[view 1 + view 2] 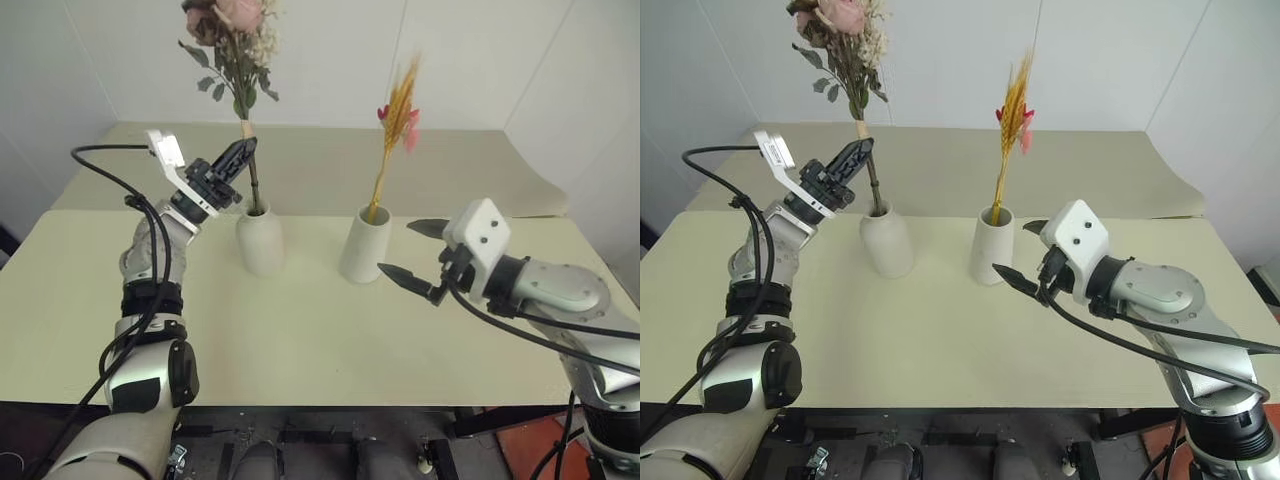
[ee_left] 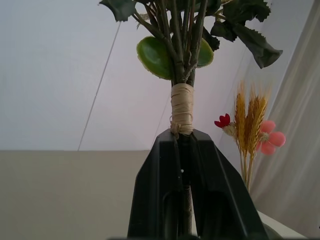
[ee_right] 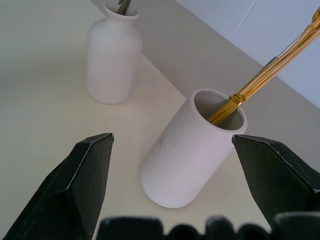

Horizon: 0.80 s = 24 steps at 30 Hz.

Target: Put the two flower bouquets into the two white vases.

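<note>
The bushy bouquet of pink roses (image 1: 235, 40) stands upright with its stem down in the neck of the bottle-shaped white vase (image 1: 260, 240). My left gripper (image 1: 243, 152) is shut on that stem just below its raffia wrap (image 2: 181, 107), well above the vase mouth. The slim yellow wheat-like sprig (image 1: 395, 120) with pink blossoms leans in the wide-mouthed cone vase (image 1: 364, 246). My right gripper (image 1: 398, 247) stands open just right of the cone vase, jaws wide apart and holding nothing. In the right wrist view the cone vase (image 3: 185, 160) sits between and beyond the fingers.
Both vases stand side by side near the middle of the pale tabletop (image 1: 300, 340). A second pale surface (image 1: 330, 160) lies behind it, against white walls. Black cables (image 1: 110, 170) loop beside my left arm.
</note>
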Motion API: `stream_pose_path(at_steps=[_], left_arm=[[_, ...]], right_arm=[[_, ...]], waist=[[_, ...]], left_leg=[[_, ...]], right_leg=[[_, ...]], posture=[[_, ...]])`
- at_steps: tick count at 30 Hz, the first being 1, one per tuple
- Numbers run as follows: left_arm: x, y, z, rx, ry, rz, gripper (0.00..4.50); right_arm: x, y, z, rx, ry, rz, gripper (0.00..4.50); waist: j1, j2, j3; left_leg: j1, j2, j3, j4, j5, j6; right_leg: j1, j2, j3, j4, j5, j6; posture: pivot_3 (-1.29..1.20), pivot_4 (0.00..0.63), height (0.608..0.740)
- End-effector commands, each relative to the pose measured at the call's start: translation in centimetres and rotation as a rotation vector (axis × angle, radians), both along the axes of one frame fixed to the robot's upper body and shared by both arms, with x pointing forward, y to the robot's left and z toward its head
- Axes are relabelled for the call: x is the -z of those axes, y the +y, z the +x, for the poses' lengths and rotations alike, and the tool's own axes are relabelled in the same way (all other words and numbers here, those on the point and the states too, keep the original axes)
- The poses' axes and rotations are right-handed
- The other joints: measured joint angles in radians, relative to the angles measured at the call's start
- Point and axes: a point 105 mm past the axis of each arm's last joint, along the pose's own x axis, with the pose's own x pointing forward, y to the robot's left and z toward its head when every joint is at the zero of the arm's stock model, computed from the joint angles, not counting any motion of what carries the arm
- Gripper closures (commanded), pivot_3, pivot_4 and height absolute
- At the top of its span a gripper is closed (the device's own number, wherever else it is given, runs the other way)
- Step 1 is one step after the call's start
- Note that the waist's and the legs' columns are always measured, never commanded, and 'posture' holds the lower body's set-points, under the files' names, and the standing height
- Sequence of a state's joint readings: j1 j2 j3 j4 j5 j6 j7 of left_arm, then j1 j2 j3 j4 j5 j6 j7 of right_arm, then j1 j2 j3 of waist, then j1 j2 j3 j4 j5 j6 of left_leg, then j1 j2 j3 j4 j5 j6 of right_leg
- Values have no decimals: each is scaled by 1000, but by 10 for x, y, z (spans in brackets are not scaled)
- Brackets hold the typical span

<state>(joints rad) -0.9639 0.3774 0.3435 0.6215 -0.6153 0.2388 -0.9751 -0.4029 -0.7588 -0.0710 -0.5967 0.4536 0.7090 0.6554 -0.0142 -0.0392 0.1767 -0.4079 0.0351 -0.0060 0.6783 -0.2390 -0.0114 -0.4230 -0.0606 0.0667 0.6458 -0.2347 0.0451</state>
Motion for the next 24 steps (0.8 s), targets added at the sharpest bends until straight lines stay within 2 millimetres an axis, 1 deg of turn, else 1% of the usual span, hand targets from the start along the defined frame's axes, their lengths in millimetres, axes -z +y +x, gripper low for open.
stream_pose_path(at_steps=[1, 4, 6, 9, 11, 12, 13, 15, 18, 19, 21, 24], left_arm=[[-7, -3, -8, -7, -79, 71, 4498], [-5, -4, -12, 8, -88, 73, 4498], [-7, -3, -13, 5, -95, 60, 3764], [-9, 0, -15, 7, -104, 43, 2978], [-8, 0, -18, 21, -115, 54, 2334], [-8, 0, -19, 24, -124, 62, 2093], [-9, 1, -20, 22, -131, 56, 1726], [-11, 5, -20, -2, -129, 53, 1160], [-11, 14, -24, -19, -138, 49, 175], [-11, 20, -27, -24, -144, 50, 13], [-10, 28, -34, -28, -146, 46, 13], [-6, 44, -52, -55, -147, 38, 13]], right_arm=[[-22, -1, -12, -61, -47, 56, 0], [-25, 0, -15, -85, -41, 67, 0], [-25, -1, -15, -87, -44, 63, 0], [-25, -2, -14, -77, -45, 57, 0], [-25, -2, -14, -75, -46, 55, 0], [-25, -3, -14, -76, -45, 55, 0], [-24, -3, -13, -74, -45, 54, 0], [-24, -3, -13, -74, -45, 50, 0], [-23, -3, -14, -76, -44, 48, 0], [-23, -3, -14, -76, -44, 48, 0], [-23, -2, -14, -77, -44, 48, 0], [-21, -3, -14, -67, -42, 47, 0]], waist=[[0, 0, 0], [0, 0, 0], [0, 0, 0], [-1, 0, 0], [0, 0, 0], [-1, 0, 0], [-1, 0, 0], [0, 0, 0], [-3, 0, 0], [-4, 0, 0], [-7, 0, 0], [-8, 0, 0]], left_leg=[[0, 0, 0, 0, 0, 0], [1, 0, 0, 0, 0, 0], [1, 0, 0, 0, 0, 0], [0, 0, 0, 0, 0, 0], [0, 0, 0, 0, 0, 0], [0, 0, 0, 0, 0, 0], [0, 0, 0, 0, 0, 0], [1, 0, 0, 0, 0, 0], [1, 0, 0, 0, 0, 0], [1, 0, 0, 0, 0, 0], [1, 0, 0, 0, 0, 0], [1, 1, 0, 0, 0, 0]], right_leg=[[0, 0, 0, 0, 0, 0], [1, 0, 0, 0, 0, 0], [0, 0, 0, 0, 0, 0], [0, 0, 0, 0, 0, 0], [0, 0, 0, 0, 0, 0], [0, 0, 0, 0, 0, 0], [0, 0, 0, 0, 0, 0], [0, 0, 0, 0, 0, 0], [0, 0, 0, 0, 0, 0], [0, 0, 0, 0, 0, 0], [0, 0, 0, 0, 0, 0], [0, 0, 1, 0, 0, 0]], posture=[[0, 150, 740], [0, 150, 740], [0, 150, 740], [0, 150, 740], [0, 150, 740], [0, 150, 740], [0, 150, 740], [0, 150, 740], [0, 150, 740], [0, 150, 740], [0, 150, 740], [0, 150, 740]])
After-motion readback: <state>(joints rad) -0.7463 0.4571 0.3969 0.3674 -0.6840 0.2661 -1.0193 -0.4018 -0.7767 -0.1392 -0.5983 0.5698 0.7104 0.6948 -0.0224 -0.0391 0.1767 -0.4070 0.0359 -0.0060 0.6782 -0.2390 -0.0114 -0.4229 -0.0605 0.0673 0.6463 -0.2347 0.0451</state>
